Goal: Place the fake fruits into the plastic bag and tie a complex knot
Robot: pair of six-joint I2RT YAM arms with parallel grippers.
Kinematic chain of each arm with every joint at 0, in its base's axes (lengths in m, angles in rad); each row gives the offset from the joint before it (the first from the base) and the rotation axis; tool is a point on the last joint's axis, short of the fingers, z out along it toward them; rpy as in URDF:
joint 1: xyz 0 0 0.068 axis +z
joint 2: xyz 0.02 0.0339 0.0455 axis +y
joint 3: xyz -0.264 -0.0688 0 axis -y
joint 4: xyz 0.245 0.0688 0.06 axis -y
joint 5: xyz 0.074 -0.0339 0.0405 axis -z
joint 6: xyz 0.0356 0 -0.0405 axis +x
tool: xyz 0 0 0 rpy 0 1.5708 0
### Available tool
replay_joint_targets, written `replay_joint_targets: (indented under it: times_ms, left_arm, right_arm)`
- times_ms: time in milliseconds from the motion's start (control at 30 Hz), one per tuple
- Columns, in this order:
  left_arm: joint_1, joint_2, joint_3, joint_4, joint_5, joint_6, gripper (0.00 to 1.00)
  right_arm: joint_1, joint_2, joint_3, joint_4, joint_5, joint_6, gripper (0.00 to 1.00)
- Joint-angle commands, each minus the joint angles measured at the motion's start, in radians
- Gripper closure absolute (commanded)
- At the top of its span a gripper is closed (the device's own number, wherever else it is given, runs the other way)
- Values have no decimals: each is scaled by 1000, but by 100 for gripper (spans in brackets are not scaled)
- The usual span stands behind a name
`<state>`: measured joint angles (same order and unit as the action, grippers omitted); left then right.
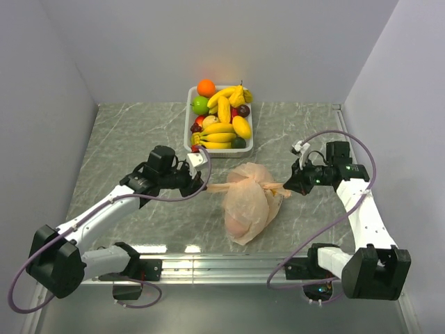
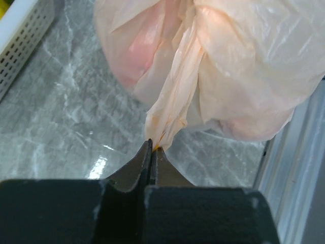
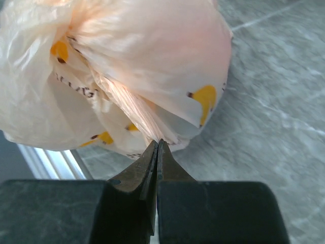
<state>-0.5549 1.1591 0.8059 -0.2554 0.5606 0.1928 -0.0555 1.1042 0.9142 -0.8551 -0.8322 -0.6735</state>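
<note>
The peach plastic bag (image 1: pixel 247 202) lies bulging in the middle of the table, with pinkish fruit shapes showing through its skin (image 2: pixel 137 51). Its two handles stretch sideways from a twisted knot (image 1: pixel 256 182) at the top. My left gripper (image 1: pixel 206 186) is shut on the left handle (image 2: pixel 170 109), which runs taut from the fingertips up to the bag. On the opposite side my right gripper (image 1: pixel 286 189) is shut on the right handle (image 3: pixel 129 109), close under the printed bag (image 3: pixel 152 56). More fake fruits (image 1: pixel 221 118), bananas, an orange and a lime among them, lie in the tray.
The white tray (image 1: pixel 188 124) stands at the back centre against the wall, its perforated side (image 2: pixel 23 46) near my left gripper. Grey walls close in on the left, right and back. A metal rail (image 1: pixel 222 263) runs along the near edge.
</note>
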Motion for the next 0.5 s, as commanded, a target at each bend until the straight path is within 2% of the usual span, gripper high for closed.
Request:
replay_joint_targets:
  times_ms: [0, 133, 200, 333, 467]
  left_arm:
    - [76, -48, -39, -116, -145, 94, 100]
    - [110, -47, -66, -111, -160, 135, 100]
    - [110, -30, -57, -99, -127, 154, 100]
    - [81, 22, 25, -76, -4, 163, 100]
    - [4, 77, 119, -62, 8, 163, 97]
  right_arm:
    - [-101, 11, -8, 10, 231, -129, 100]
    - [-126, 29, -18, 18, 248, -166, 100]
    - [-122, 29, -24, -1, 203, -179, 100]
    - [-42, 52, -6, -48, 117, -169, 100]
    - [51, 65, 26, -55, 97, -118, 100]
